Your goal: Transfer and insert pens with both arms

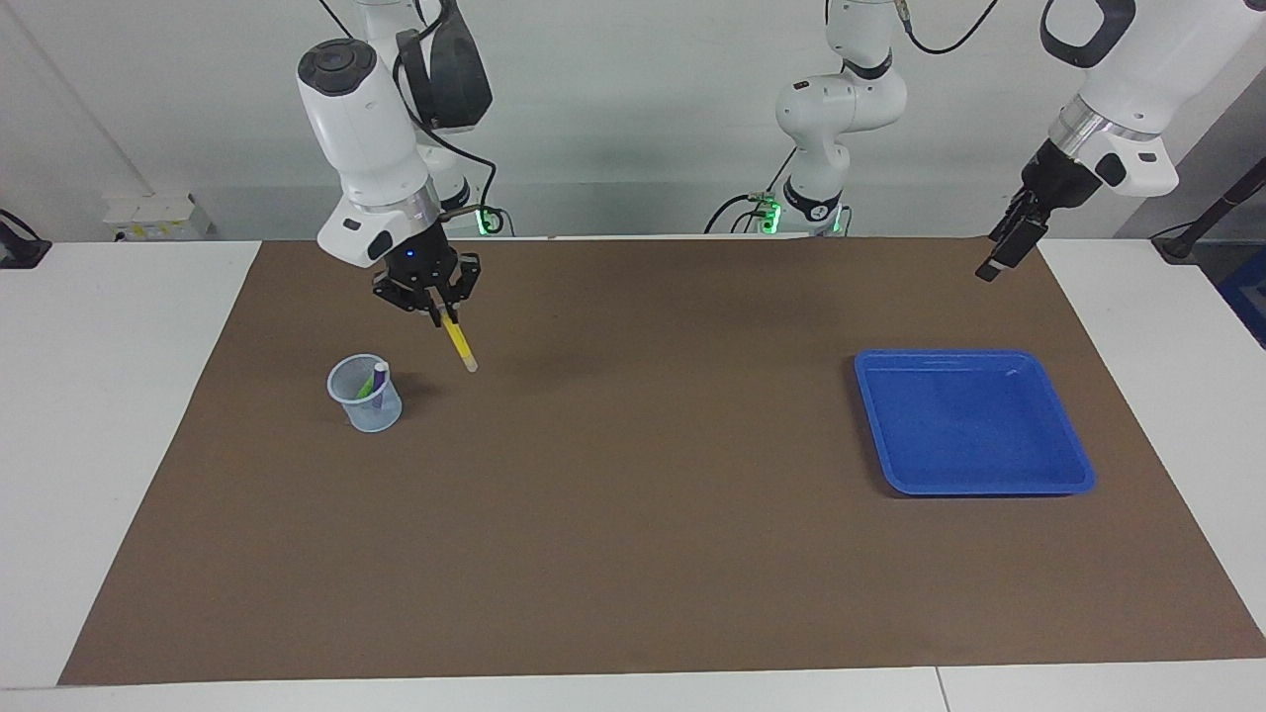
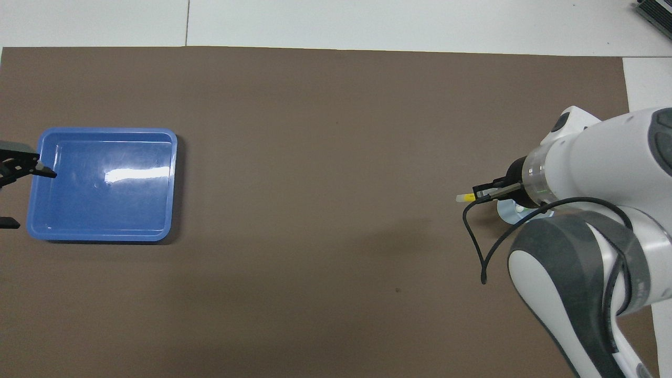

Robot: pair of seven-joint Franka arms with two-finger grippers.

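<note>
My right gripper (image 1: pixel 440 314) is shut on the yellow pen (image 1: pixel 459 344), which hangs nearly upright with its pale cap end down, over the mat just beside the clear cup (image 1: pixel 365 397). A purple pen (image 1: pixel 380 377) and a green pen (image 1: pixel 365 388) stand in that cup. From overhead only the tip of the yellow pen (image 2: pixel 465 197) shows past the right gripper (image 2: pixel 482 195), and the arm hides most of the cup (image 2: pixel 507 211). My left gripper (image 1: pixel 1001 255) hangs open and holds nothing, high by the blue tray's edge at the left arm's end; overhead, the left gripper (image 2: pixel 30 198) shows only its fingers.
A blue tray (image 1: pixel 1073 485) with nothing in it lies on the brown mat (image 1: pixel 633 554) toward the left arm's end. The right arm's black cable (image 2: pixel 475 247) loops out beside its wrist.
</note>
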